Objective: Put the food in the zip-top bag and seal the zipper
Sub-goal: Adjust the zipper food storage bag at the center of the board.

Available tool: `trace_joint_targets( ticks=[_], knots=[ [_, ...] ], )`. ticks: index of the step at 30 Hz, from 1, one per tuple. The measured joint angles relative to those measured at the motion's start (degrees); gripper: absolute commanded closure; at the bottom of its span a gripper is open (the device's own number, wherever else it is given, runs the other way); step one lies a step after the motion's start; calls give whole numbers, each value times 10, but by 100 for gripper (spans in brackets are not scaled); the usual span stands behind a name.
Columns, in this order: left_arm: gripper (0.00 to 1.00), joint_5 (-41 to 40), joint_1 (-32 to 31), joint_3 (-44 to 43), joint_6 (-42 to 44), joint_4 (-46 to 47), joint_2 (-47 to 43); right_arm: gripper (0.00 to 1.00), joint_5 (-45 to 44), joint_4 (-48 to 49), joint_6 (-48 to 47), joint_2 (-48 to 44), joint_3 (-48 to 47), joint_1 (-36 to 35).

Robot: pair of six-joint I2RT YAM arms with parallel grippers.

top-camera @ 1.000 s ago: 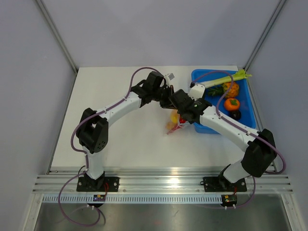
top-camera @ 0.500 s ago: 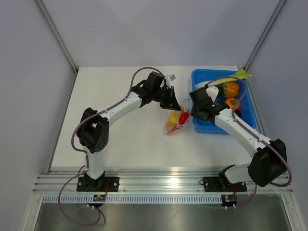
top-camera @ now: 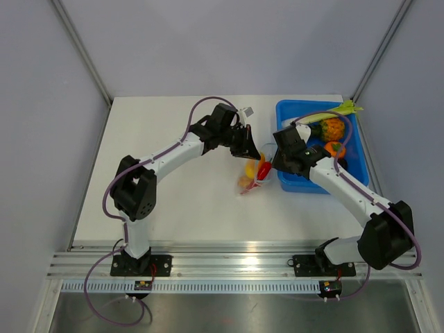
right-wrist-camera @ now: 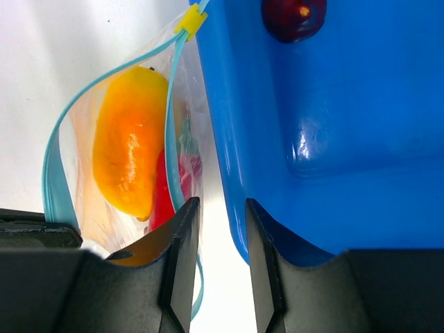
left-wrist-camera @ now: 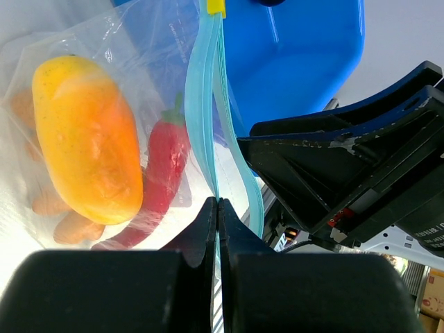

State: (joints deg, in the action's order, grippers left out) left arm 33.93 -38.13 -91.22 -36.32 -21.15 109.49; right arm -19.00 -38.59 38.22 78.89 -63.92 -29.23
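The zip-top bag lies on the white table just left of the blue tray. Through its clear plastic I see the food: a yellow oblong piece, a red chili and an orange cluster. My left gripper is shut on the blue-green zipper, which stands parted, with a yellow slider at its far end. My right gripper hovers open between the bag and the tray wall. Only bare table shows between its jaws, and its left finger sits beside the zipper.
The blue tray at the right holds a green-white leek, a lumpy orange fruit, a round orange fruit and a dark red one. The tray's wall is close to my right fingers.
My right arm has drawn back from over the bag toward the tray, and its jaws have narrowed. My left gripper has kept its hold on the zipper.
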Motion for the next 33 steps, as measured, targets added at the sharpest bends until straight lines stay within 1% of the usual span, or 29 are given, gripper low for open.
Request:
trace_joint_targets(
  ticks=[6, 10, 15, 16, 18, 19, 21, 22, 24, 25, 28, 29, 30, 31, 32, 33],
  knots=[
    [100, 0, 0, 5, 1, 0, -5, 52, 7, 16, 13, -38, 7, 0],
    [100, 0, 0, 5, 3, 0, -5, 52, 13, 29, 14, -39, 7, 0],
    [100, 0, 0, 6, 4, 0, -5, 57, 28, 37, 17, -16, 20, 0],
    [100, 0, 0, 6, 5, 0, -5, 60, 31, 37, 18, -12, 24, 0],
    [100, 0, 0, 6, 6, 0, -6, 63, 35, 43, 19, -10, 25, 0],
    [100, 1, 0, 6, 8, 0, -6, 70, 36, 43, 19, -9, 26, 0],
    [100, 3, 3, 6, 13, 0, -6, 80, 37, 44, 17, -9, 28, 0],
    [100, 5, 4, 6, 17, -1, -6, 90, 37, 44, 16, -9, 28, 0],
    [100, 10, 7, 6, 25, -4, -6, 98, 37, 45, 14, -9, 28, 0],
    [100, 12, 10, 6, 30, -8, -6, 100, 38, 47, 14, -9, 28, 0],
    [100, 16, 19, 6, 45, -24, -6, 100, 47, 51, 13, -10, 29, 0],
    [98, 16, 22, 6, 50, -32, -6, 100, 52, 54, 13, -11, 29, 0],
    [87, 13, 26, 3, 56, -42, -6, 100, 57, 56, 14, -11, 28, 0],
    [79, 10, 28, -1, 64, -54, -6, 100, 66, 59, 18, -11, 27, 0],
    [74, 4, 31, -10, 70, -72, -6, 100, 72, 63, 24, -11, 26, 0],
    [64, -3, 34, -22, 78, -91, -6, 100, 83, 67, 32, -11, 24, 0]
  ],
)
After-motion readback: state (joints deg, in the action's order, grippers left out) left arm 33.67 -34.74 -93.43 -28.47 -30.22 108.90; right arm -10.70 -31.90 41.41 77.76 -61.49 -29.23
